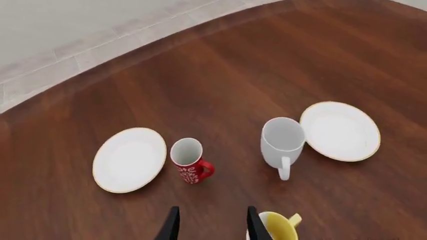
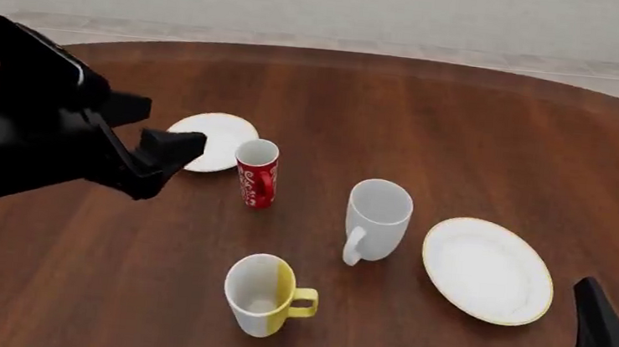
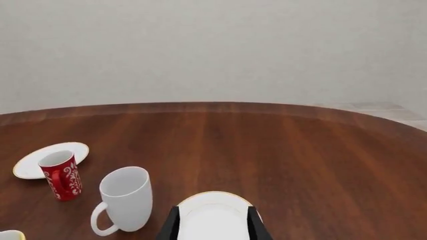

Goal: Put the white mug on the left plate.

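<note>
I see the tall all-white ceramic mug upright mid-table with bare wood around it, left gripper spread wide and empty, right gripper likewise.

White mug: plain, tall, upright, empty, loop handle toward lower left; centre of front frame, on bare table. Left plate: small, round, white, thin gold edge, flat, upper left; well apart from mug.

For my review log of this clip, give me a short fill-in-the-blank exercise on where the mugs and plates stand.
1. The white mug stands upright on the ____, on neither plate.
2. Beside the left plate stands the ____-patterned mug.
3. The mug nearest the camera has a ____ handle.

Missing words: table; red; yellow
</note>
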Controlling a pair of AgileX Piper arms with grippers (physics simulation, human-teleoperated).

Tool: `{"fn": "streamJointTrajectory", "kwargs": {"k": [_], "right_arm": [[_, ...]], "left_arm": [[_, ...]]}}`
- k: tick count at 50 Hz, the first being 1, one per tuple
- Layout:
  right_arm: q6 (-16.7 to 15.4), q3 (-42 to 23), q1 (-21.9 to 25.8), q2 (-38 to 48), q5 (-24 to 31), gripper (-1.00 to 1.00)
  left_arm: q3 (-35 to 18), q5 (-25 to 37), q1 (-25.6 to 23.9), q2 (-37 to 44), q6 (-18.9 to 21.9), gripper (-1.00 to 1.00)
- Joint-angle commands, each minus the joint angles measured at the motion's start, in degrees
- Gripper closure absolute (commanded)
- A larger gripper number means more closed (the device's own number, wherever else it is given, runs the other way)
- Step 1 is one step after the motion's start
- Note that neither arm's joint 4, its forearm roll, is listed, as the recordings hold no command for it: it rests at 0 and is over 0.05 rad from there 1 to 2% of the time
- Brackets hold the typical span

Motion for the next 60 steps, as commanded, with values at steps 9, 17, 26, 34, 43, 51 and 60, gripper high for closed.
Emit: {"fn": "streamJointTrajectory", "kwargs": {"k": [9,17,26,34,43,51,60], "right_arm": [[0.0,0.0,-0.2,0.0,-0.2,-1.0],[0.3,0.0,-0.3,0.0,-0.3,-1.0],[0.7,0.0,-0.5,-0.1,-0.6,-1.0],[1.1,0.0,-0.7,-0.1,-0.8,-1.0],[1.4,0.0,-0.7,-0.1,-0.9,-1.0],[1.3,0.0,-0.7,-0.1,-1.0,-1.0],[1.4,0.0,-1.0,-0.1,-1.1,-1.0]], "left_arm": [[-7.4,0.9,-4.8,8.7,-1.4,-1.0],[-9.9,0.2,-5.9,11.7,-0.6,-1.0],[-12.7,-0.7,-7.6,14.8,-0.8,-1.0],[-15.3,-1.0,-9.3,17.7,-0.8,-1.0],[-17.2,-1.7,-11.3,20.7,-3.1,-1.0],[-18.4,-2.8,-12.9,23.5,-4.4,-1.0],[-19.4,-3.7,-14.3,26.0,-4.9,-1.0]]}}
